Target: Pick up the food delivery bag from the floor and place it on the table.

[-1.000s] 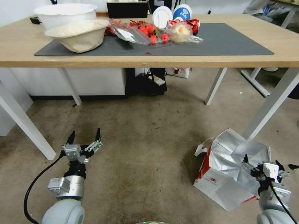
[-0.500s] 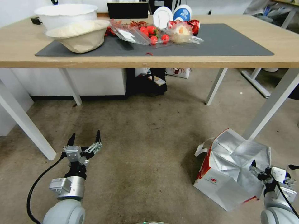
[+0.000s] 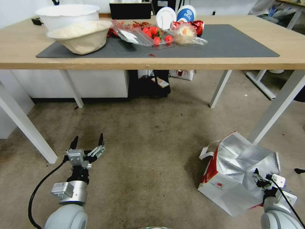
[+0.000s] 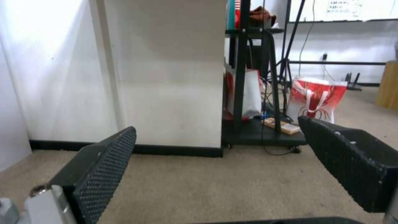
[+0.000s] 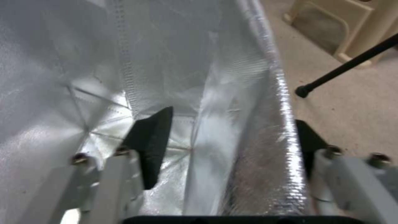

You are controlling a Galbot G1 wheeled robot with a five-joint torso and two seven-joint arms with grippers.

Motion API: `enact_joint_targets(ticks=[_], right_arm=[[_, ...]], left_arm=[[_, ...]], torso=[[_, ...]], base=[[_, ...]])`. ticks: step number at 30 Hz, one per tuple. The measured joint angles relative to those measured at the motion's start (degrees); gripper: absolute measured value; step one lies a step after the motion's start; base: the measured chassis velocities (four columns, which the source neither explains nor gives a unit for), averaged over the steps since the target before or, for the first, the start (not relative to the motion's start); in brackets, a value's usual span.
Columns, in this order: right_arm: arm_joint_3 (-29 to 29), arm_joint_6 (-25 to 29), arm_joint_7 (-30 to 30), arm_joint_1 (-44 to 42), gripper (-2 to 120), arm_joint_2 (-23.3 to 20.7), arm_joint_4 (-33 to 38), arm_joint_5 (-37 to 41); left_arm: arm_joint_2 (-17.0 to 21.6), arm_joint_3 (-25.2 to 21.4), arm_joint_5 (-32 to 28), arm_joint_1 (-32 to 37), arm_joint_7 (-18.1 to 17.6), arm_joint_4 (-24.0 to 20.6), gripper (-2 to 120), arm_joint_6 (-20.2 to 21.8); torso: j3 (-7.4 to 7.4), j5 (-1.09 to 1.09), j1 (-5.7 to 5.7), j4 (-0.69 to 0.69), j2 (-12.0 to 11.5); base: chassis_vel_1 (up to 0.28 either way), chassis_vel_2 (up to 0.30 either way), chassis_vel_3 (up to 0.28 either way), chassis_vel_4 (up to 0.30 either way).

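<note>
The food delivery bag [image 3: 229, 187] lies tipped on the carpet at the right, white with a red side panel, small red logo and white handle; its silver foil lining [image 5: 83, 77] faces up. My right gripper [image 3: 263, 180] is low at the bag's near right edge. It is closing [image 5: 226, 146]: one finger sits inside against the foil, and the other is outside, half hidden by the bag's rim. My left gripper [image 3: 87, 140] hovers open over bare carpet at the left [image 4: 216, 126], holding nothing. The light-wood table [image 3: 19, 41] with its dark grey mat [image 3: 238, 41] stands beyond.
Two bowls [image 3: 79, 35], clear bags of red tomatoes [image 3: 155, 33] and plates crowd the mat's left and middle. A white table leg [image 3: 276, 105] rises just behind the bag. A black cart [image 4: 257, 133] and a red-and-white bag [image 4: 315, 99] stand under the table.
My right gripper has dropped lower and nearer, sinking into the bag's open foil top, and the foil has shifted slightly. The left arm has barely moved.
</note>
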Motion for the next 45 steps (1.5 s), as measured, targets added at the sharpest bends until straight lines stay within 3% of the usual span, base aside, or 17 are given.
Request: enact_joint_targets(ticks=[15, 23, 33, 36, 39, 45], right_arm=[[0.74, -1.1, 1.35, -0.26, 0, 0.75, 0.71, 1.48], [0.44, -0.78, 1.56, -1.17, 0, 0.77, 1.39, 2.27], [-5.57, -0.73, 1.52, -7.11, 0, -0.37, 11.48, 5.84], [-8.03, -1.48, 0.66, -8.68, 0, -2.2, 15.42, 6.02], [-12.2, -3.89, -1.3, -10.44, 0, -7.44, 22.83, 5.37], [-13.25, -5.52, -7.63, -11.38, 0, -15.26, 28.71, 5.05]], left_arm=[[0.39, -0.45, -0.21, 0.35, -0.44, -1.19, 98, -0.12], [0.38, -0.58, -0.26, 0.38, -0.56, -1.16, 97, -0.25], [-0.04, -0.47, -0.13, -0.48, -0.29, 0.51, 99, -1.83], [0.0, -0.7, -0.14, -0.76, 0.07, 0.92, 99, -2.6], [0.04, -1.24, -0.18, -1.06, 0.84, 1.42, 100, -3.46], [0.32, -1.61, -0.53, -1.54, 0.58, 2.06, 100, -4.34]], torso=[[0.0, 0.02, 0.01, 0.0, 0.02], [0.0, 0.01, 0.01, 0.0, 0.02], [0.0, 0.01, 0.0, 0.0, 0.03], [0.0, 0.02, 0.01, 0.0, 0.03], [0.0, 0.03, 0.01, 0.01, 0.03], [0.0, 0.02, 0.01, 0.0, 0.03]], base=[[0.0, 0.0, 0.0, 0.0], [0.0, 0.0, 0.0, 0.0], [0.0, 0.0, 0.0, 0.0], [0.0, 0.0, 0.0, 0.0], [0.0, 0.0, 0.0, 0.0], [0.0, 0.0, 0.0, 0.0]])
